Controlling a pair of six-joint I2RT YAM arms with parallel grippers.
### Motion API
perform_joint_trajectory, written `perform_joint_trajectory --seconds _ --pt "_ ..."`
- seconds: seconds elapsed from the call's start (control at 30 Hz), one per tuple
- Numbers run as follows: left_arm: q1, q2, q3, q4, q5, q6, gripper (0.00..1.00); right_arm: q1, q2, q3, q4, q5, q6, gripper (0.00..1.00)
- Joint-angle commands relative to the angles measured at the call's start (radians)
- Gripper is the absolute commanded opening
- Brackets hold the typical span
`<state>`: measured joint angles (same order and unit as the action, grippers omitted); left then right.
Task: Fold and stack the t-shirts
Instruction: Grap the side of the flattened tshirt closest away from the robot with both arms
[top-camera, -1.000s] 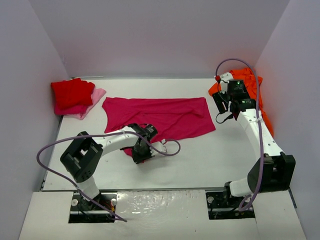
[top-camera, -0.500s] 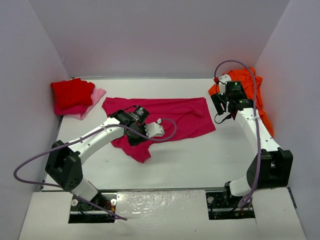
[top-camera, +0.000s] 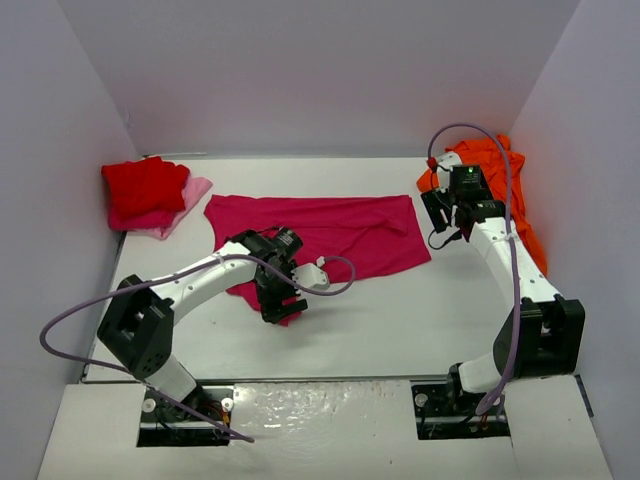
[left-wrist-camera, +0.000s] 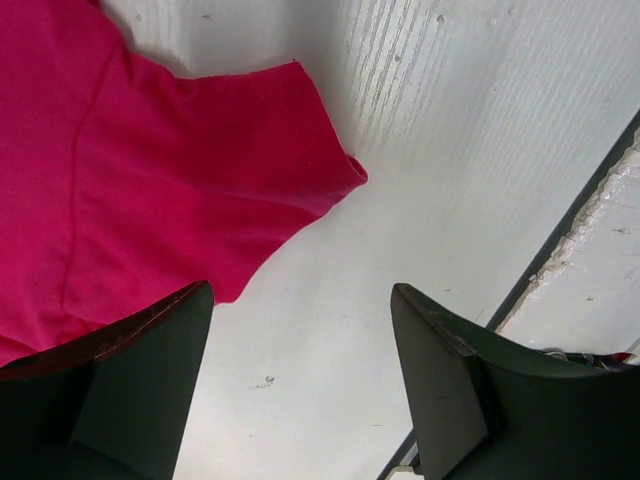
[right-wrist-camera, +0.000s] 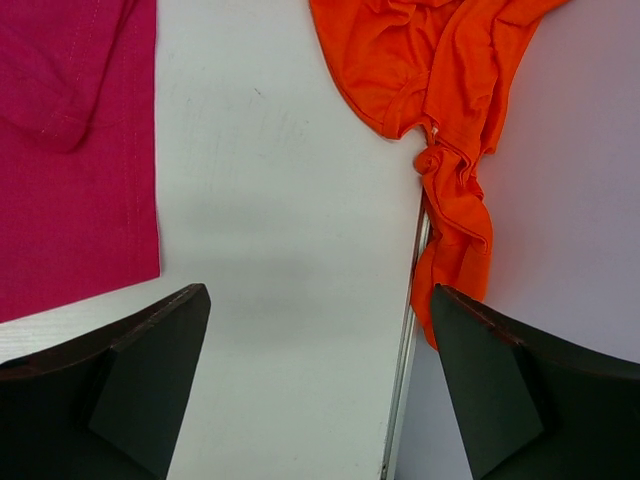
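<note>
Magenta t-shirt (left-wrist-camera: 150, 180) sleeve lies just beside the left gripper (left-wrist-camera: 300, 290) — fingers spread, empty.

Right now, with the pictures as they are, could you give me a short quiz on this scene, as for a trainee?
1. True or false: the left gripper and the right gripper are both open and hold nothing.
2. Which colour is the t-shirt that lies crumpled by the right wall?
3. The red t-shirt lies: A) on a pink cloth; B) under the left gripper; C) between the right gripper's fingers.
Key: 1 true; 2 orange, the orange t-shirt; 3 A.
</note>
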<state>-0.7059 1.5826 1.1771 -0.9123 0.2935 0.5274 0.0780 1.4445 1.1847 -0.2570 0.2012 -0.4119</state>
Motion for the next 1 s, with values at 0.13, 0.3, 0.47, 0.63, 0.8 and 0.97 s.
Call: perform_joint_trajectory --seconds 0.13,0.3,0.47,0.63,0.8,0.97 --pt "-0.006 0.120 0.009 0.065 0.024 -0.011 0.70 0.000 -0.015 -0.006 0.046 0.004 0.020 0.90" --pt "-0.016 0.206 0.035 0.098 0.011 -0.032 0.70 0.000 -0.020 -0.019 0.048 0.006 0.016 0.89" --pt "-0.035 0.258 0.041 0.131 -0.021 -0.048 0.66 0.000 -0.031 -0.038 0.054 0.009 0.006 0.90" --pt "-0.037 0.268 0.037 0.149 -0.030 -0.058 0.11 -0.001 -0.040 -0.060 0.068 0.011 -0.006 0.90" --pt "-0.021 0.159 0.029 0.129 -0.037 -0.012 0.00 0.000 -0.037 -0.052 0.070 0.020 -0.011 0.90" --pt "0.034 0.001 0.094 0.022 0.004 0.054 0.00 0.000 -0.035 -0.040 0.070 0.015 -0.012 0.90"
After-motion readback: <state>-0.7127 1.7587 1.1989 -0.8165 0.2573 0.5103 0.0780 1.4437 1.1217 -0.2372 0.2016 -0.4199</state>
